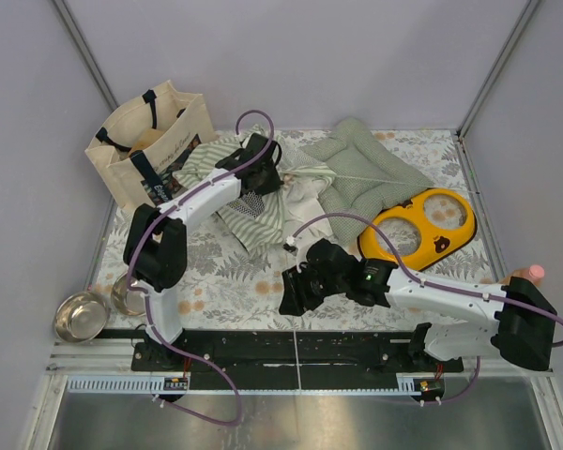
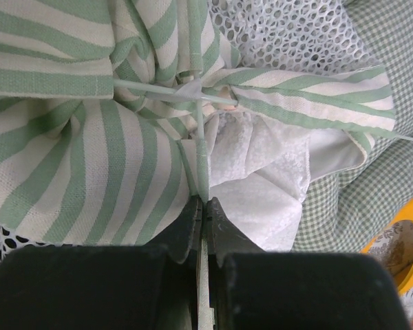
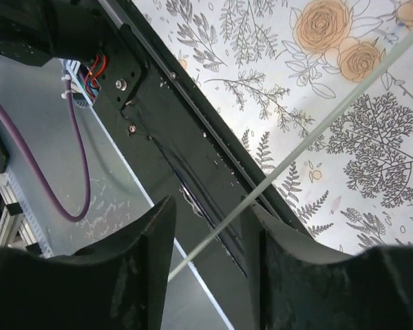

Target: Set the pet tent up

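The green-and-white striped fabric pet tent (image 1: 253, 223) lies collapsed in a rumpled heap toward the far left of the floral-print tabletop (image 1: 235, 281). It sits just in front of the beige canvas tote bag (image 1: 145, 141), and its right side laps against the green checked quilted cushion (image 1: 366, 169).

The left arm is stretched out over the tent, and the left tool (image 2: 204, 206) is down among the folds with its fingers pressed together on a thin white pole (image 2: 201, 148). The wrist view shows that pole running straight up from the pinch to a junction where another pole crosses it. Striped cloth bunches on either side, with white lacy fabric (image 2: 261, 179) to the right and a white mesh panel (image 2: 289, 34) above.

Over on the other side, the right tool (image 3: 212, 210) hangs low over the near edge of the tabletop, fingers spread apart. A second thin pale rod (image 3: 310, 137) runs diagonally through the gap between them, and the fingers are closing on it. Beneath it are the black base rail (image 3: 172, 130) and the rose-and-fern print.

A yellow two-hole bowl holder (image 1: 418, 225) sits on the tabletop just beside the cushion, close to the right arm. Round steel bowls (image 1: 80, 314) rest at the near left corner.
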You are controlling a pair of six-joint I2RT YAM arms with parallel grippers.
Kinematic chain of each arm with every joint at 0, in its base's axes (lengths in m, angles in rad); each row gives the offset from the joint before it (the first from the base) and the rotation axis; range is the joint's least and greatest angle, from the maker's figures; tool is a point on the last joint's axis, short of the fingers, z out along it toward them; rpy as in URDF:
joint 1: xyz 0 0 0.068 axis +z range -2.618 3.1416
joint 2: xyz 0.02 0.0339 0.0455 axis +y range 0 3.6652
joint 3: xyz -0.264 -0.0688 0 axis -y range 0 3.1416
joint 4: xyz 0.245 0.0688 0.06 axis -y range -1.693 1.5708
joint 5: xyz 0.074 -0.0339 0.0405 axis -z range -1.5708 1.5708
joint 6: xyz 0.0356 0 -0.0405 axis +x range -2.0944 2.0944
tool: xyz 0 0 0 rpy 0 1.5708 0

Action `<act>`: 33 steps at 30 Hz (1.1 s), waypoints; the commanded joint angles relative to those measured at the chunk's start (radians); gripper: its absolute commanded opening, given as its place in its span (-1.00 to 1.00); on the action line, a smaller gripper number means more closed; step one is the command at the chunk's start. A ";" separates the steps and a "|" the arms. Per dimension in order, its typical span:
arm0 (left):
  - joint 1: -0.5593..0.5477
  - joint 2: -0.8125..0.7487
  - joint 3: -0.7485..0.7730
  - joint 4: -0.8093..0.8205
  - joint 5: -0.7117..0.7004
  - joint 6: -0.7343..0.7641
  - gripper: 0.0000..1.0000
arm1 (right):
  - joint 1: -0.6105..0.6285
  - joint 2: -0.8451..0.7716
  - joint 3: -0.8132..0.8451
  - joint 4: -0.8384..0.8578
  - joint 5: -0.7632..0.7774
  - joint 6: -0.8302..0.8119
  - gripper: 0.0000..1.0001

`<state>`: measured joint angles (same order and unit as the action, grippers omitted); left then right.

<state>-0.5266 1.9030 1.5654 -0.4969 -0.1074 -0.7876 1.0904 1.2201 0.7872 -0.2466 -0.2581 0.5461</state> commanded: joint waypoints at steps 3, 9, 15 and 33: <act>-0.010 0.007 0.087 0.104 0.023 -0.004 -1.00 | 0.005 0.021 0.000 0.047 -0.033 0.031 -0.47; -0.010 -0.022 0.062 0.090 0.060 0.039 -0.47 | 0.005 0.024 0.015 -0.002 0.057 0.041 -1.00; -0.009 -0.128 -0.017 0.069 0.063 0.109 0.78 | 0.005 -0.014 0.032 -0.011 0.216 0.057 -1.00; -0.001 -0.603 -0.318 -0.072 0.138 0.134 0.96 | 0.006 -0.039 0.060 0.312 0.385 0.202 -1.00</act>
<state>-0.5262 1.4055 1.3903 -0.5735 -0.0677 -0.6365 1.0916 1.2076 0.8135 -0.1596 0.0128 0.7090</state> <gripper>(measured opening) 0.987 0.030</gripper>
